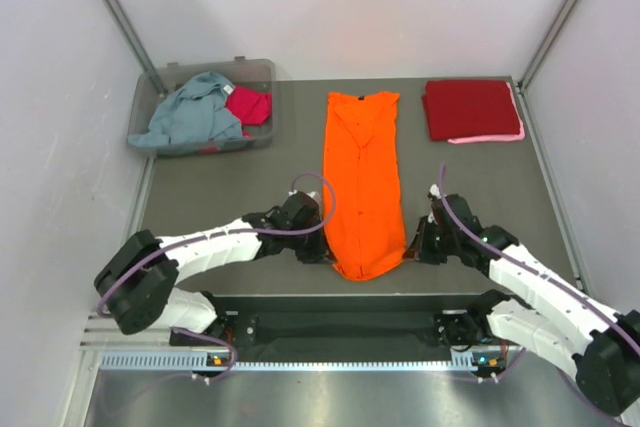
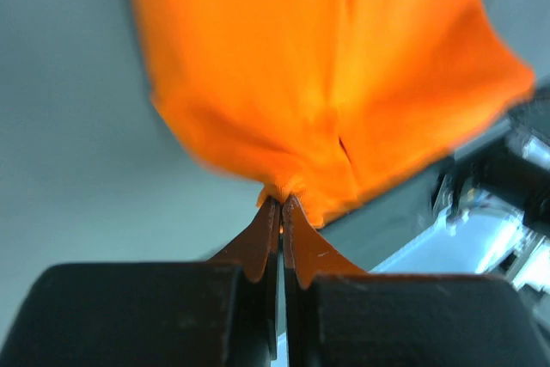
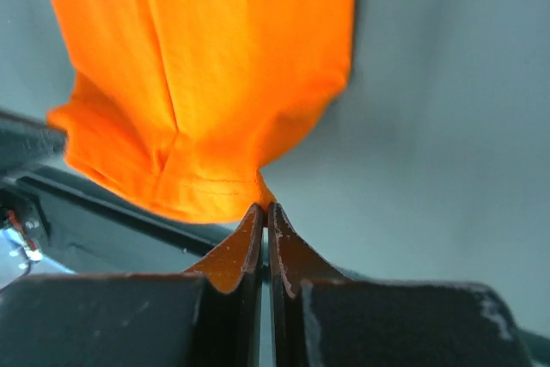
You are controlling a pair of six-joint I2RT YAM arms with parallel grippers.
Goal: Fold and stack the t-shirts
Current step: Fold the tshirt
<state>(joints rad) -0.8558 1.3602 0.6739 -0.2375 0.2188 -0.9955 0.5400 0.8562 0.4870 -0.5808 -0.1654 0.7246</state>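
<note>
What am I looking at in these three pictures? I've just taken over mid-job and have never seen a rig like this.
Two robot arms are bolted at the near edge of a grey table. The wide picture comes from a fixed camera above and behind them. The two close-ups come from a camera on each wrist, looking along its own fingers. On the table lies an orange t-shirt, folded into a long strip. The left hand and the right hand are each shut on a near corner of its hem. At the far right lies a folded dark red t-shirt on top of a pink one. At the far left, a clear bin holds a grey-blue t-shirt and a magenta one.
</note>
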